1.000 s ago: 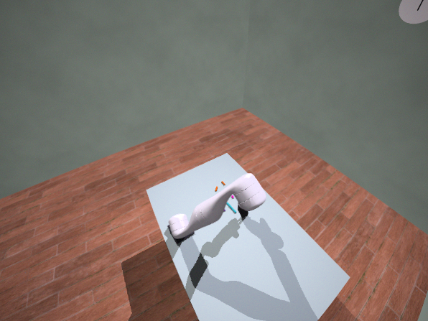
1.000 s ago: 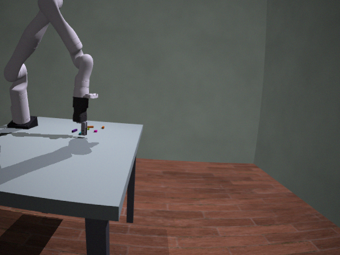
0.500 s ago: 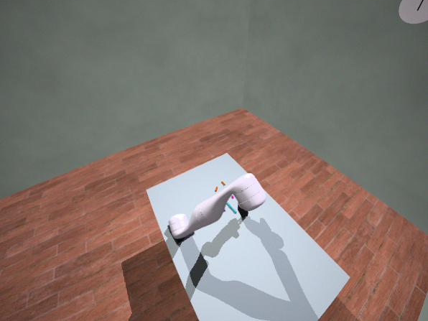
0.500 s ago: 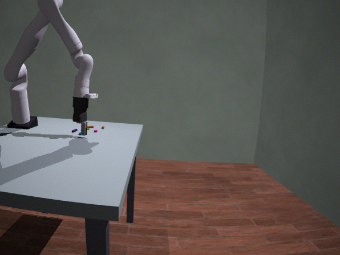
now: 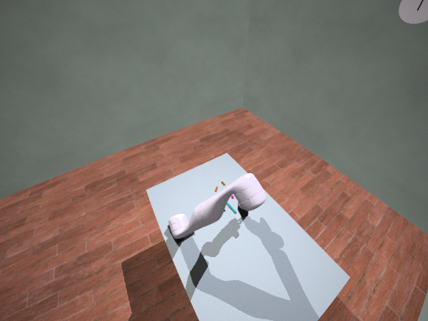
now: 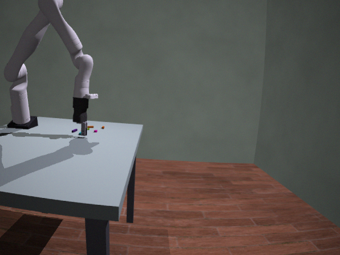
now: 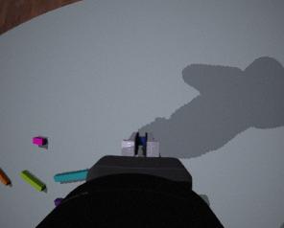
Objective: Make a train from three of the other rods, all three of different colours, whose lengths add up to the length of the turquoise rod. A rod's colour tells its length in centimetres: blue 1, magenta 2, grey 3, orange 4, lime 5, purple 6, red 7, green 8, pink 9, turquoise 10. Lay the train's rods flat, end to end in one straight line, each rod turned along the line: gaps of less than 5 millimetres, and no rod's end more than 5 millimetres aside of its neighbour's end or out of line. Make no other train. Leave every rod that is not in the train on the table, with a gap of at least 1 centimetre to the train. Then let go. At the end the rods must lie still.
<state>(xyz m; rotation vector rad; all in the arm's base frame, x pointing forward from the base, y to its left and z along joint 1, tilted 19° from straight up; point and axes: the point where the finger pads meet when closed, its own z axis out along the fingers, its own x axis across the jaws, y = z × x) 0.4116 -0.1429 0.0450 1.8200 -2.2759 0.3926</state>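
Wrist view: gripper point(image 5: 241, 220) point(image 6: 84, 135) point(image 7: 142, 140) closed on the blue rod point(image 7: 142, 140), its fingers low over the table point(image 5: 251, 250) point(image 6: 71, 170) point(image 7: 96, 86). Landmark: turquoise rod point(image 5: 231, 208) point(image 6: 80, 133) point(image 7: 71, 175), lying flat, partly hidden by the gripper housing in this view. Relative to it, as framed here: blue rod to the right and higher; magenta rod point(image 5: 233, 197) point(image 6: 96, 131) point(image 7: 39, 141) above left; lime rod point(image 6: 88, 129) point(image 7: 33, 180) left; one orange rod point(image 5: 216, 189) point(image 6: 90, 126) point(image 7: 4, 176) farther left; purple rod point(image 5: 224, 210) point(image 6: 74, 130) point(image 7: 59, 202) below, partly covered. Second orange rod point(image 5: 223, 183) point(image 6: 102, 127): well apart from the turquoise, top view. Visible rods are separate; no train formed.
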